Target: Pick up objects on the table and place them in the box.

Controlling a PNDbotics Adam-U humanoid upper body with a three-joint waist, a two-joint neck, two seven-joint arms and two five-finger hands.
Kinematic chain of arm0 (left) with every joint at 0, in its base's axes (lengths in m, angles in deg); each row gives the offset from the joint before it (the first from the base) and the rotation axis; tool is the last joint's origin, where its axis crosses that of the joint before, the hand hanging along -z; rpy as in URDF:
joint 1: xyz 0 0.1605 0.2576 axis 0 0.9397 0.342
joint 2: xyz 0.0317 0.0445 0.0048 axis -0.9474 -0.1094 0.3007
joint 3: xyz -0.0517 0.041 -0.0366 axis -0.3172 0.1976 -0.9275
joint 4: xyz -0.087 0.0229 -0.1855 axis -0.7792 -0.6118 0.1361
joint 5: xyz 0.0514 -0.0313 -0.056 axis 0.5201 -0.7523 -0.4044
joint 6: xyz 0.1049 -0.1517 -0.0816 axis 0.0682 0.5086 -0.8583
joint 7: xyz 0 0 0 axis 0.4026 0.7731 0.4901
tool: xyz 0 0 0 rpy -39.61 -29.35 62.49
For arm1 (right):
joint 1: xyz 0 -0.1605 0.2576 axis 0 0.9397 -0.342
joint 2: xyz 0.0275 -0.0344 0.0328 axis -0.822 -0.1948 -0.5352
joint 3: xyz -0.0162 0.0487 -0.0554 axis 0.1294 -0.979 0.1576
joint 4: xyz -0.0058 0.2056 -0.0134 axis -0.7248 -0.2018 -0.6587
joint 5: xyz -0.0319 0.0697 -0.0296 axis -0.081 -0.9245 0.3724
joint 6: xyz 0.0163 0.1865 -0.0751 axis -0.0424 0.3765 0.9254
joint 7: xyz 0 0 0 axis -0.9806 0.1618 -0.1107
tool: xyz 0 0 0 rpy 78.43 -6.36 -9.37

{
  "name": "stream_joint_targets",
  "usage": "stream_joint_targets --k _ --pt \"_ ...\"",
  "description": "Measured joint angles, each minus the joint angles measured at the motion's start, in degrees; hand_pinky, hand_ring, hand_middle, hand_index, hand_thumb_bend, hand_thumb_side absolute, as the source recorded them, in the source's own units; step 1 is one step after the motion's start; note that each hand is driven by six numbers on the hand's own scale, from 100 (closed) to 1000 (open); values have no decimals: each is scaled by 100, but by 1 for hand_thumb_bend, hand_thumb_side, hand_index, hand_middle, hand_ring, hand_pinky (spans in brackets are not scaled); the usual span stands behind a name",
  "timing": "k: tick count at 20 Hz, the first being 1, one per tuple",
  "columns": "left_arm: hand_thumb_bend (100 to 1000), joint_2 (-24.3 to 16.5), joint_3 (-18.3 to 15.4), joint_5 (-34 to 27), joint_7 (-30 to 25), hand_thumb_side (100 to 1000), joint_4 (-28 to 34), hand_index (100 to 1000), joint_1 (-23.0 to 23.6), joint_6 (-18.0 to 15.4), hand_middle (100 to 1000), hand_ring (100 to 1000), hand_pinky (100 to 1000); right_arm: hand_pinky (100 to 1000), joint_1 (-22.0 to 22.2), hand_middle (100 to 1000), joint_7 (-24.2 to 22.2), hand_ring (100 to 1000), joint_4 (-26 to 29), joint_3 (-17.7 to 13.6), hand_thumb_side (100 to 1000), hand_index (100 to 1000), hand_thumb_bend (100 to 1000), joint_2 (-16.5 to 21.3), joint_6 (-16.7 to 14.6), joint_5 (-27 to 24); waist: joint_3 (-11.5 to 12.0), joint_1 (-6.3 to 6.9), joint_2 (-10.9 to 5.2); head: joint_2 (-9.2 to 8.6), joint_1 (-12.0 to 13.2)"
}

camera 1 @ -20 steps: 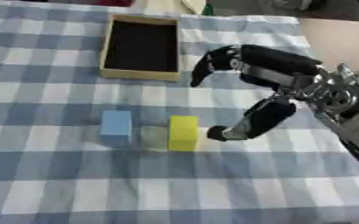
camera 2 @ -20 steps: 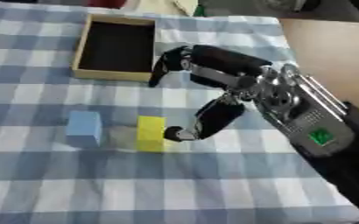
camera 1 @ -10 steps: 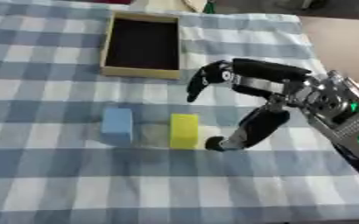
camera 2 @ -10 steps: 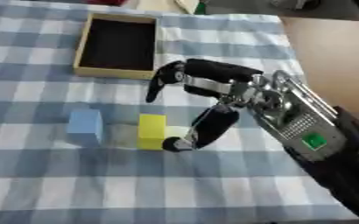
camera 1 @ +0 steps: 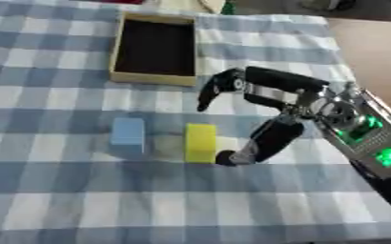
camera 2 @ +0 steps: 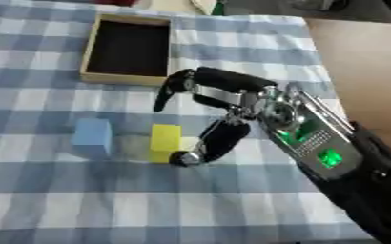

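The yellow block (camera 1: 200, 142) stands near the middle of the worktop (camera 1: 57, 200), the right hand (camera 1: 270, 109) spread wide around it, thumb low at its three o'clock side, fingers (camera 1: 211, 90) arched over at twelve, holding nothing yet. A blue block (camera 1: 128, 135) sits just beside at nine. The open box (camera 1: 153, 78) waits at eleven, nothing in the way.

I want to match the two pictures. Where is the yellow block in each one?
Left eye view: the yellow block sits just left of centre, with the right hand's thumb tip beside it.
Right eye view: it sits further left, below the middle.
Shared landmark: the blue block is to its left in both.
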Motion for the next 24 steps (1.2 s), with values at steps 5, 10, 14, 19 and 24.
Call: stream_joint_targets --k 5,10,14,19,24 --pt "184 0 1 0 -13 931 0 803 -4 5 634 688 765 919 -3 800 63 908 -180 70 212 779 521 -149 33 340 1 2 35 -1 -10" --pt "185 0 2 6 -27 936 0 803 -4 15 634 688 766 920 -4 803 133 908 -443 111 218 780 520 -242 5 591 2 9 79 -8 -26" --pt "182 1 3 10 -41 937 0 803 -6 9 634 687 766 921 -8 802 188 907 -623 145 223 778 519 -343 22 665 4 18 110 -20 -42" --pt "182 5 3 30 -57 940 0 803 -6 7 634 687 766 920 -11 802 232 907 -745 178 223 778 522 -407 24 706 15 19 121 -29 -49" --pt "180 6 5 43 -77 939 0 802 -7 20 635 687 766 920 -29 803 273 907 -904 216 225 778 525 -543 42 797 31 20 140 -53 -56"
